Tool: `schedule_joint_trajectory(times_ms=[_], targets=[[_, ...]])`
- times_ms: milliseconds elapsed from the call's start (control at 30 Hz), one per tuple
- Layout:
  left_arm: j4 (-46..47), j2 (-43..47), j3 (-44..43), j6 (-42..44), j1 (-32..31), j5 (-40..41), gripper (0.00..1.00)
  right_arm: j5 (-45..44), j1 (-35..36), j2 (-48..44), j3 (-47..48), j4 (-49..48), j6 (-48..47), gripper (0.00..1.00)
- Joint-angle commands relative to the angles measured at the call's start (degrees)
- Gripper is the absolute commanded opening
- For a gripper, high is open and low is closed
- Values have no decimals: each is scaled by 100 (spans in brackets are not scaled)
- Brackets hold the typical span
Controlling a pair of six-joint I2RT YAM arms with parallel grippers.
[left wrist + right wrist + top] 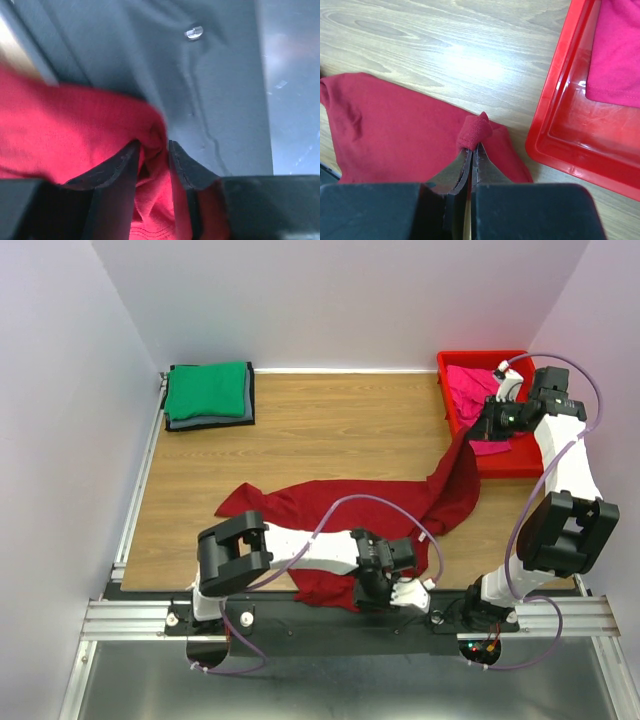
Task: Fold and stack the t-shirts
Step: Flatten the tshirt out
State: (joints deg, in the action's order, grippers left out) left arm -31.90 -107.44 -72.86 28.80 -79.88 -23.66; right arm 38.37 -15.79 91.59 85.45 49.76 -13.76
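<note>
Maroon t-shirt (340, 505) sprawled across wooden desk (330, 420), near hem hidden under left arm (300, 550), left tool (154, 146) straddling a blurred bunch, grip impossible to judge, right tool (474, 148) pinched shut on its far corner beside red tray (555, 145), lilac walls (330, 300)

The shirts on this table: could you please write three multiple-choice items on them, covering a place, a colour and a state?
1. Where is the pink shirt? A) on the bare table B) in the red tray C) hanging off the near edge
2. What colour tops the folded pile? A) green B) grey C) pink
3. How is the right gripper? A) open over the table B) shut on the tray rim C) shut on the dark red shirt
1 B, the tray's walls surround it; 2 A, green cloth shows on top; 3 C, its fingers pinch a fold of that shirt.
</note>
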Motion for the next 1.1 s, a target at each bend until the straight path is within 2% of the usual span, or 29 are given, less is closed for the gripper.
schedule_joint_trajectory(times_ms=[0, 67, 100, 200, 233, 300, 333, 433, 567, 667, 700, 767, 833, 900, 1000, 1067], targets=[[210, 782, 17, -446, 471, 416, 44, 65, -56, -36, 200, -80, -57, 1], [298, 1371, 184, -454, 814, -49, 48, 65, -47, -19, 183, -80, -48, 1], [98, 1670, 306, -228, 1338, -399, 45, 74, -47, -19, 165, -80, -39, 0], [-306, 1981, 518, 239, 1798, -429, 36, 109, -47, 8, 156, -98, -39, 1], [-560, 2016, 727, 580, 2096, -377, 35, 127, -47, 25, 156, -89, -13, 1], [-546, 2148, 1105, 714, 2475, -44, 36, 144, -47, 69, 182, -98, 14, 1], [-545, 2192, 1229, 933, 2921, 19, 38, 136, -47, 95, 191, -98, 31, 0], [-405, 2219, 1581, 1250, 3599, 440, 43, 83, -12, 201, 261, -124, 66, 1], [-45, 2026, 1828, 1523, 4031, 626, 46, -5, 76, 368, 349, -247, 163, 1], [438, 1675, 1986, 1410, 4330, 968, 32, -128, 164, 596, 481, -396, 277, 1], [587, 1560, 1986, 1401, 4444, 1099, 20, -206, 199, 666, 525, -466, 295, 1], [693, 1201, 1908, 1401, 4787, 1170, 11, -295, 226, 885, 753, -519, 356, 1], [755, 911, 1628, 1409, 5393, 1171, 0, -400, 252, 1140, 1051, -590, 435, 1], [755, 760, 1216, 1427, 5962, 1110, 0, -453, 270, 1325, 1289, -625, 523, 1], [511, 698, 687, 1619, 6387, 785, 1, -471, 340, 1589, 1588, -625, 585, 1], [151, 942, 502, 1899, 6414, 382, 22, -436, 384, 1625, 1650, -625, 637, 1]])
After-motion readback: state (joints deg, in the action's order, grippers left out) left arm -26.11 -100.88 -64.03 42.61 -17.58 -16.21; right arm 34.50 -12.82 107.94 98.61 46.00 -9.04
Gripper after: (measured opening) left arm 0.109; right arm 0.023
